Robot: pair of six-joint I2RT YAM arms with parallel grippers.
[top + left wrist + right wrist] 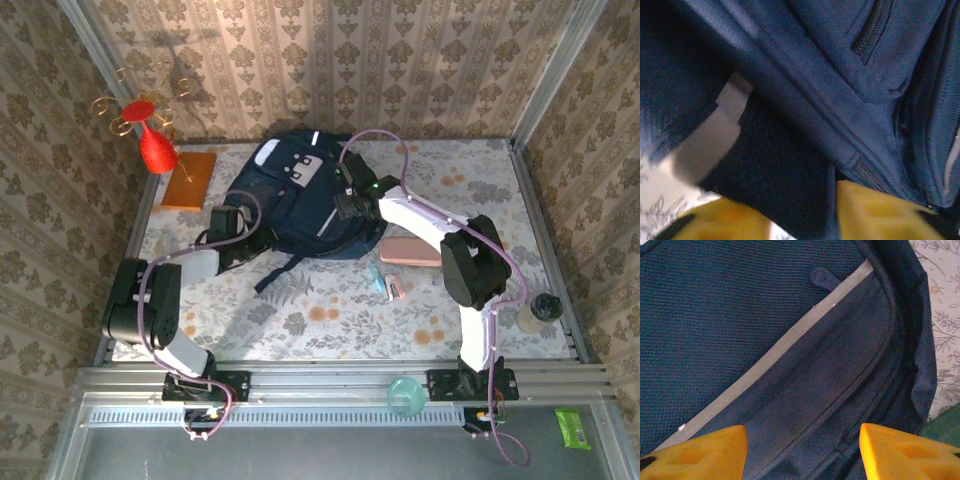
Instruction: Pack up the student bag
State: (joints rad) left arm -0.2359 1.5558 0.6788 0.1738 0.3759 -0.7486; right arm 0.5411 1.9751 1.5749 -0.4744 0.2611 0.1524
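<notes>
From above, one student bag (pixel 288 215) lies on the far middle of the table (pixel 330 320). Its front faces up and its grey-white patch (pixel 303 168) sits toward the back wall. The long axis runs from the wall toward the arms, and the bag's bottom end is the nearer one. The left gripper (pixel 243 228) is against the bag's left edge. The right gripper (pixel 345 205) is over its right half. One pink case (pixel 410 250) lies just right of the bag. One orange board (pixel 190 178) and one red vase (pixel 157 148) sit to its far left.

In the left wrist view, navy fabric with one zipper (pixel 870 30) slants across the frame. The two yellow fingers (pixel 875 212) stand partly apart, and a dark fold of the bag fills the gap between them. I cannot tell whether they pinch it.

In the right wrist view, one pale reflective stripe (pixel 775 355) runs from lower left to upper right, with mesh above it and one zipper pull (pixel 822 277) beside it. The two fingers (pixel 705 450) are spread wide and hold nothing, and the bag's surface lies just beyond their tips.
</notes>
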